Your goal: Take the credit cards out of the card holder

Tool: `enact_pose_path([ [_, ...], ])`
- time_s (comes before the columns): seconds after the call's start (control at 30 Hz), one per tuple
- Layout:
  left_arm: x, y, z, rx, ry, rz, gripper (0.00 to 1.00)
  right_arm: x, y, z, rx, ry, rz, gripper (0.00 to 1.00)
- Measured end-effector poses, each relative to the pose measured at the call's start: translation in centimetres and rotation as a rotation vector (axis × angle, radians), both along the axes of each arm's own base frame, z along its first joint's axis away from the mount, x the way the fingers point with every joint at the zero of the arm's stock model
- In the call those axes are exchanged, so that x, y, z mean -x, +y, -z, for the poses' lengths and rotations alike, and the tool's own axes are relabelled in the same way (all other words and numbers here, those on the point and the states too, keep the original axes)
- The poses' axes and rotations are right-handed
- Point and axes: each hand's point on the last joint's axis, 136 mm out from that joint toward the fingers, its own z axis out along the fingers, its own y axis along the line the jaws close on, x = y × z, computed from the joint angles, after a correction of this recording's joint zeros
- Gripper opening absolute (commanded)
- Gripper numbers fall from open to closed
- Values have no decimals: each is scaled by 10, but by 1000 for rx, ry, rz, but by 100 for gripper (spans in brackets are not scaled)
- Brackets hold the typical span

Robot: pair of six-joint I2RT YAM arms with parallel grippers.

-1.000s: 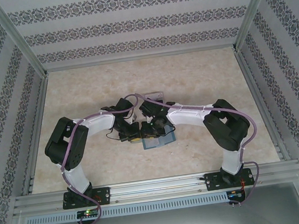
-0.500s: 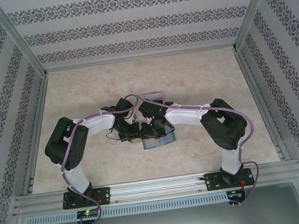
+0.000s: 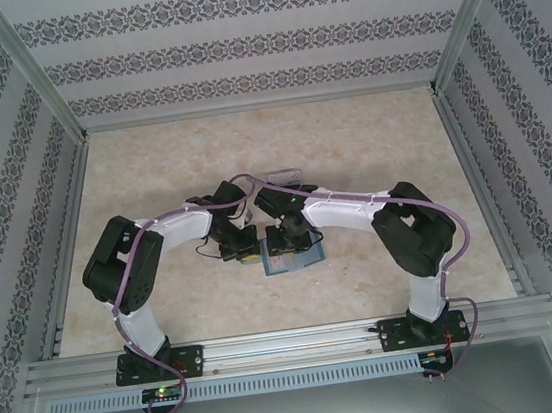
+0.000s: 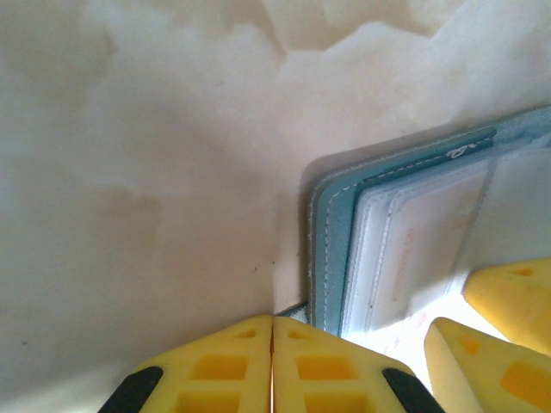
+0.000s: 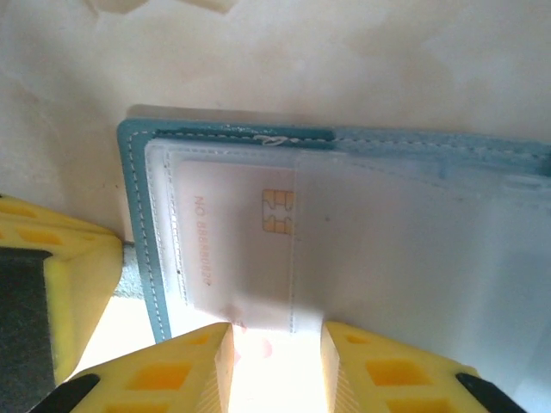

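The beige marbled table [image 3: 152, 181] carries the open card holder [image 3: 307, 255] near its middle, and everything else gathers around that holder. The left arm [image 3: 136, 259] curves in to the holder's left edge. The right arm [image 3: 410, 230] curves in over its far side. A clear plastic box [image 3: 290, 175] lies just beyond the holder, on the far side of the right arm's wrist.

The holder lies flat, teal cover down, with its pale clear pockets facing up. A whitish credit card [image 5: 258, 232] with a gold chip and reddish print sits in the pocket nearest the holder's left edge. At the holder's near edge, just below that pocket, a bright pale strip with reddish marks shows; whether it belongs to the same card cannot be told.

The right gripper [image 5: 275, 340] points down at that strip, its yellow fingers a narrow gap apart on either side of it. The left gripper [image 4: 273, 366] has its fingers pressed together at the holder's left corner, touching a small grey tab [image 5: 127, 280]; whether the tab is pinched cannot be told.
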Motion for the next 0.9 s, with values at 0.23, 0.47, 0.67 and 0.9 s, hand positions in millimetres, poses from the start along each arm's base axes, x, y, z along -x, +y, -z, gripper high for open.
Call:
enact_pose_path([
  [0.23, 0, 0, 0, 0, 0, 0, 8, -3, -12, -7, 96, -40, -19, 42],
  [0.47, 0, -1, 0, 4, 2, 1, 8, -3, -25, -8, 176, -59, -29, 44],
  [0.67, 0, 0, 0, 3, 2, 1, 8, -3, -34, -7, 220, -65, -29, 44],
  [0.9, 0, 0, 0, 3, 2, 1, 8, -4, -44, -9, 269, -77, -30, 44],
])
